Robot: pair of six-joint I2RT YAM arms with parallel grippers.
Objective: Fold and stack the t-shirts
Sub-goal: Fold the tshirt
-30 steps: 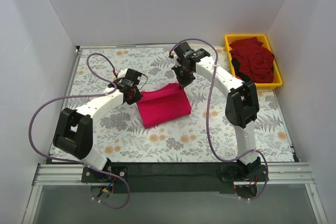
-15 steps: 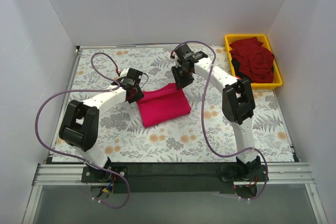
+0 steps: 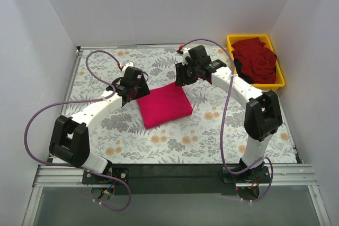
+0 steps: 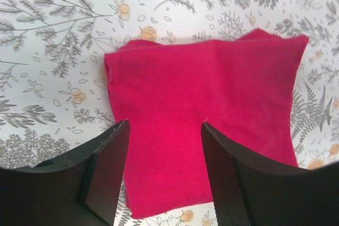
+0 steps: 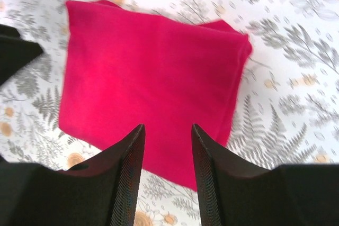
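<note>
Lying folded on worktop point(image 3: 175, 141): magenta t-shirt point(image 3: 165, 105), between left claw point(image 4: 164, 125) and right claw point(image 5: 167, 126), both fingers parted, empty. Top view alone shows crimson t-shirts point(image 3: 255, 59) heaped in yellow bin point(image 3: 280, 72).

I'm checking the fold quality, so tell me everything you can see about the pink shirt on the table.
The magenta-pink t-shirt is folded into a flat, roughly square packet of soft, knit-looking cloth. It lies skewed on the flowered table, between the two arms. A lower layer peeks out slightly along one edge. The left gripper and right gripper are both open at opposite sides of it, and neither grips it.
</note>
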